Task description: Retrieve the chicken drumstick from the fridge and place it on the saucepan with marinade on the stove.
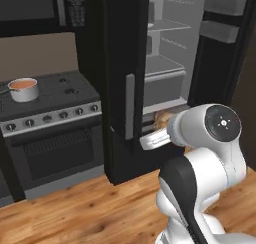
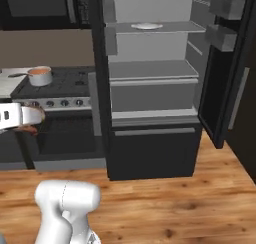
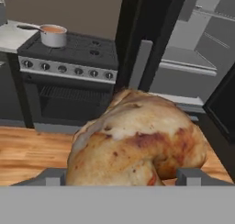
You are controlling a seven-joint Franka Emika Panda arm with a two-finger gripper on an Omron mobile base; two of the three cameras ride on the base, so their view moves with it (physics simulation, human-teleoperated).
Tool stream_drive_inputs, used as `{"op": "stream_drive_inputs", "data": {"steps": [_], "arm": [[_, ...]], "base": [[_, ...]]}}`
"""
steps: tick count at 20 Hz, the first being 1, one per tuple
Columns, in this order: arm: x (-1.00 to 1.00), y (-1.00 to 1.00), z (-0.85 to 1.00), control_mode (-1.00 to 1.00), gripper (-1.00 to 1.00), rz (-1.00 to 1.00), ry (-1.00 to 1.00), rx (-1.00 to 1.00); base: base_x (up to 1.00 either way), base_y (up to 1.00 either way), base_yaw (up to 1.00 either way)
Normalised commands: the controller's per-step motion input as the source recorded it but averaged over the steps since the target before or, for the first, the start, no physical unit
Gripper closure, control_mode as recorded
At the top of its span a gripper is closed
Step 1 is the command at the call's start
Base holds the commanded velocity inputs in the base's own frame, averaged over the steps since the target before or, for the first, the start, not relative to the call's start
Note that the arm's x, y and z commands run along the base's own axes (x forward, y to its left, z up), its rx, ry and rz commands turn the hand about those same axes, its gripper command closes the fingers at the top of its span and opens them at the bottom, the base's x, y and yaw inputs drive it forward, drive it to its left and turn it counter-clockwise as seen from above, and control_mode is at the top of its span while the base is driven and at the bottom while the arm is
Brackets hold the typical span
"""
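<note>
2 fingertips flank chicken drumstick.

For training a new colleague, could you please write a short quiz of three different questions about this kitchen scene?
1. True or false: the saucepan with marinade stands on the stove.
2. What is the gripper holding between its fingers?
A. a white plate
B. the chicken drumstick
C. nothing
3. Fill in: the right door of the fridge is ____.

Key:
1. True; it sits on a front burner at the far left side.
2. B; the drumstick sits between the fingers in the hand view.
3. open; the shelves and a white plate on the top shelf are visible.
</note>
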Motion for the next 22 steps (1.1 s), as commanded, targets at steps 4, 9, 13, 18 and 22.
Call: {"op": "stream_drive_inputs", "data": {"steps": [4,9,13,18,22], "arm": [[0.0,0.0,0.0,1.0,1.0,0.0,0.0,0.0],[0.0,0.0,0.0,1.0,1.0,0.0,0.0,0.0],[0.0,0.0,0.0,1.0,1.0,0.0,0.0,0.0],[0.0,0.0,0.0,1.0,1.0,0.0,0.0,0.0],[0.0,0.0,0.0,1.0,1.0,0.0,0.0,0.0]], "base": [[-0.01,1.0,-0.16],[0.47,0.94,-0.06],[0.95,0.6,0.0],[1.0,0.29,0.0],[1.0,0.0,-0.01]]}}
